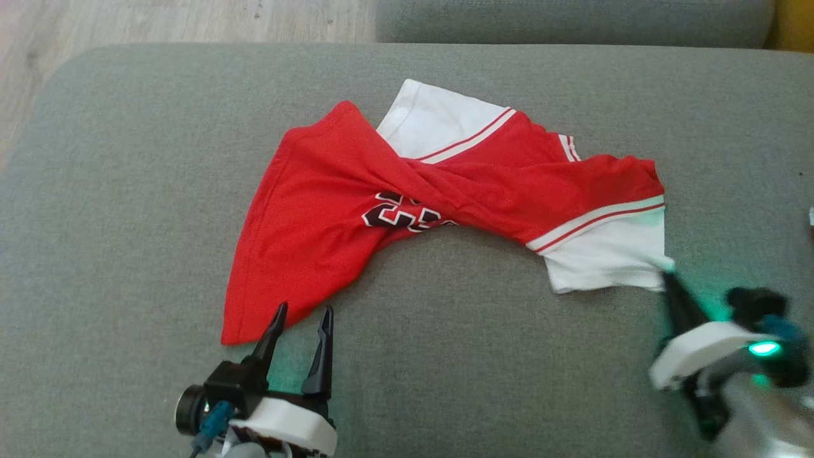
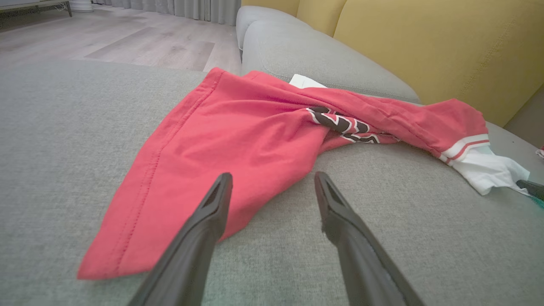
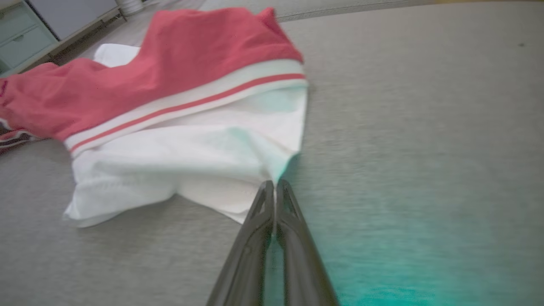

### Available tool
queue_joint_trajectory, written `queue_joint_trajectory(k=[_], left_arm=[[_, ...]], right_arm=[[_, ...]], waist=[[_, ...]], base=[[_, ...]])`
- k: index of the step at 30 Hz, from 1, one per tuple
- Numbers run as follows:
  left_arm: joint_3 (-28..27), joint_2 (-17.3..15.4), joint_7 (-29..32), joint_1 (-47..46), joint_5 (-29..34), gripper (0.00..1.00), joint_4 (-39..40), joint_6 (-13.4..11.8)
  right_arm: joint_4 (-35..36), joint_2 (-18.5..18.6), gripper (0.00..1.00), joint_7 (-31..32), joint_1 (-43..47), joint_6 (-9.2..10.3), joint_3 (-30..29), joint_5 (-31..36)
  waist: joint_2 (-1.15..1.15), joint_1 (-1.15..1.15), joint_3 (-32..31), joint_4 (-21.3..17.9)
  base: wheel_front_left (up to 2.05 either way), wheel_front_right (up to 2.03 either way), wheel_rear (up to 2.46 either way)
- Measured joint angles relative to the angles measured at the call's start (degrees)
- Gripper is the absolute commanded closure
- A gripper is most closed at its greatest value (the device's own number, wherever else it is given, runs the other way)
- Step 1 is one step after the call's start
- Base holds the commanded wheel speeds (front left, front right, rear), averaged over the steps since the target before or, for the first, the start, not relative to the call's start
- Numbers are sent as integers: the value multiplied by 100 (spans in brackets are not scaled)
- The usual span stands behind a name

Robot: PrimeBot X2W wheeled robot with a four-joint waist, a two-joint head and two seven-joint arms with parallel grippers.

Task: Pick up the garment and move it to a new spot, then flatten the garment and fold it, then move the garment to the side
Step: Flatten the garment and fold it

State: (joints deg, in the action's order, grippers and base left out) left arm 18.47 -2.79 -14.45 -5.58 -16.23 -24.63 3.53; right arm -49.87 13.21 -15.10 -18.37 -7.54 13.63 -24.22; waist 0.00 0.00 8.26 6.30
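Observation:
A red garment [image 1: 318,210] with white sleeves and a dark printed number lies twisted across the grey cushion [image 1: 127,191]. My left gripper [image 1: 305,308] is open at the garment's lower red hem corner. In the left wrist view its left finger lies over the red hem [image 2: 170,191] and its right finger over bare cushion, with the gripper [image 2: 273,176] holding nothing. My right gripper [image 1: 666,270] is shut on the corner of the white sleeve [image 3: 191,161], and the pinched cloth peaks at its closed tips [image 3: 275,183].
A second grey cushion [image 1: 572,19] runs along the far edge, with a yellow sofa back [image 2: 425,42] behind it. Wooden floor [image 1: 159,22] lies beyond the cushion's far left corner. A small pale object [image 1: 811,217] sits at the right edge.

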Motion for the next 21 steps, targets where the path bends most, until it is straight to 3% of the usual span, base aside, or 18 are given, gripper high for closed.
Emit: queue_joint_trajectory(k=[7,8,9,16,21], left_arm=[[-9,0,0,-94,-56,0,26,-5],[-20,0,0,-166,-58,0,25,-5],[-27,0,0,-205,-58,0,23,-5],[-182,2,-1,-699,21,0,-74,18],[-247,29,-1,-1976,165,0,-631,163]], right_arm=[[-29,650,100,32,-29,0,-414,8],[3,668,35,32,-64,0,-486,-10],[77,667,0,33,-93,0,-530,-10],[872,516,0,32,-148,0,-960,210],[1277,121,0,32,-149,0,-987,538]], waist=[[0,0,40,-85],[0,0,57,-117],[0,0,67,-136],[0,0,198,-209],[0,1,416,-295]], base=[[0,0,0],[0,0,0],[0,0,0],[0,0,0],[0,0,0]])
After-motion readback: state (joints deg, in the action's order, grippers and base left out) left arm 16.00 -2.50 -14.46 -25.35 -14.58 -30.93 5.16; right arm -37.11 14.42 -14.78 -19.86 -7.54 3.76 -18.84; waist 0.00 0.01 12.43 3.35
